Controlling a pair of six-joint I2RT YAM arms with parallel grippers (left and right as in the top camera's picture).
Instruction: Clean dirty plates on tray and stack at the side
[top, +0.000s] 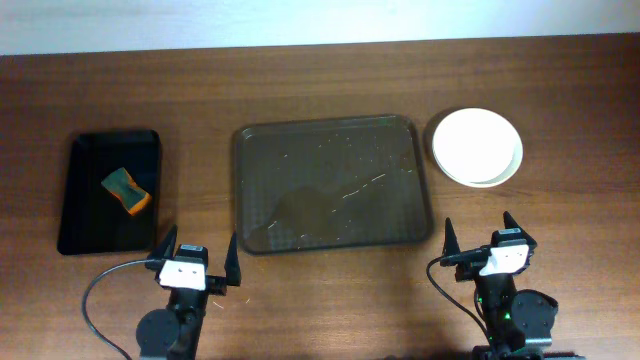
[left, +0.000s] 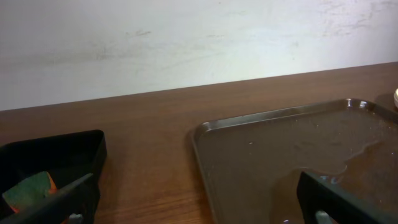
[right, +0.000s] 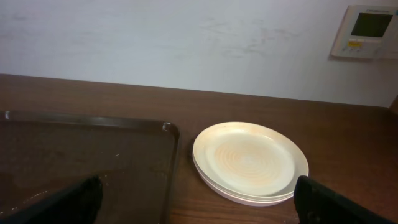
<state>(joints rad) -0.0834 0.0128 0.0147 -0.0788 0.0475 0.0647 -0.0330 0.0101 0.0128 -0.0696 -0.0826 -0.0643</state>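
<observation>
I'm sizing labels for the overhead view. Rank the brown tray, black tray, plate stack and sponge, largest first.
1. brown tray
2. black tray
3. plate stack
4. sponge
The differences are plain, with no close calls.

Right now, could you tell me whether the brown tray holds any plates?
Empty of plates: the tray shows only wet streaks, and the plates sit stacked beside it.
</observation>
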